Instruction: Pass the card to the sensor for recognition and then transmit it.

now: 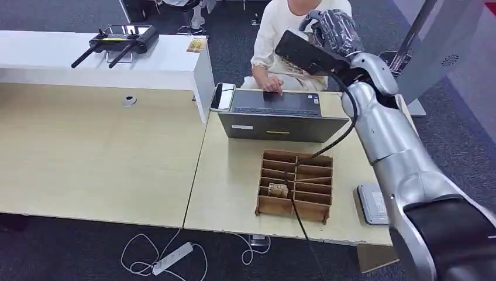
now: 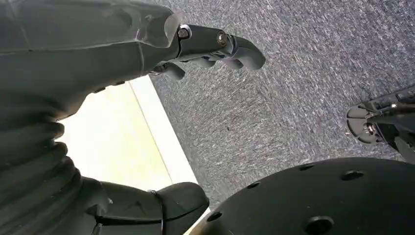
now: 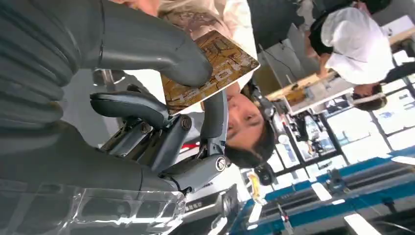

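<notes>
Right robot hand [image 3: 161, 98]: raised high at about 1 o'clock in head view, over the far edge of the pale wooden worktop [image 1: 99, 158]. It pinches the brown-and-gold patterned flat card [image 3: 210, 73] between the thick grey thumb and darker fingers.
Card, place: in the right robot hand, up in the air, in front of the seated person in a white top [image 1: 281, 35]. Not on the worktop.
Why held so: my guess is the card is lifted toward the person for handing over, i.e. the "transmit" part. Edge grip leaves most of the card free to be taken.
Card, look: thin, stiff, rectangular w/ rounded corners; ochre face w/ darker printed marks. Large text reads "HOTEL".
Left robot hand [image 2: 215, 46]: hangs beside the worktop edge over grey carpet; fingers loosely curled, nothing in them.
Brown cardboard divider box [image 1: 295, 186]: at 6 o'clock from the dark grey laptop [image 1: 275, 114], near the front edge. One small brownish item [image 1: 278, 189] lies in a near-left slot, prob. another card, I cannot tell.
Sensor: maybe the flat grey pad [image 1: 371, 203] at 3 o'clock of the box; not sure.
Progress: seems late stage, handover not yet done.
</notes>
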{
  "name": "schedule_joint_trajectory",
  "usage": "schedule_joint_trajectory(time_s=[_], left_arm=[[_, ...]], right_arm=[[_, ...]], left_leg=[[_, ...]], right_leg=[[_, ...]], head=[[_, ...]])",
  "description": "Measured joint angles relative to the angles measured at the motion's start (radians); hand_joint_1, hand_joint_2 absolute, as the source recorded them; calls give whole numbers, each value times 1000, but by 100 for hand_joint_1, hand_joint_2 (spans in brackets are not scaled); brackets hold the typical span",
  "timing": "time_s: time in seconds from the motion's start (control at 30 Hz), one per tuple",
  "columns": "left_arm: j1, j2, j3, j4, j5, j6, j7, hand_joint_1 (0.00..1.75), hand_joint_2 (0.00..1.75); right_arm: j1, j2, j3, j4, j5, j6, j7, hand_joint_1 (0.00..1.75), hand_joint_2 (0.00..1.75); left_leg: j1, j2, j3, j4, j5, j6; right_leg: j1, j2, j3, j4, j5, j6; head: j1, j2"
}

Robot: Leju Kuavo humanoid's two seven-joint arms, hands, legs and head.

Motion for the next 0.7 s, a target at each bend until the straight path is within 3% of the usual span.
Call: schedule_joint_trajectory(time_s=[0.4, 0.7], left_arm=[[-2, 6, 0, 0, -3, -6, 1, 0, 175], [-2, 7, 0, 0, 4, -10, 1, 0, 175]], right_arm=[[-70, 7, -14, 200, -5, -2, 38, 173, 175], [-78, 7, -38, 267, -6, -5, 63, 171, 175]], left_leg=[[0, 0, 0, 0, 0, 0], [0, 0, 0, 0, 0, 0]], right_leg=[[0, 0, 0, 0, 0, 0], [0, 0, 0, 0, 0, 0]], head=[[0, 0], [0, 0]])
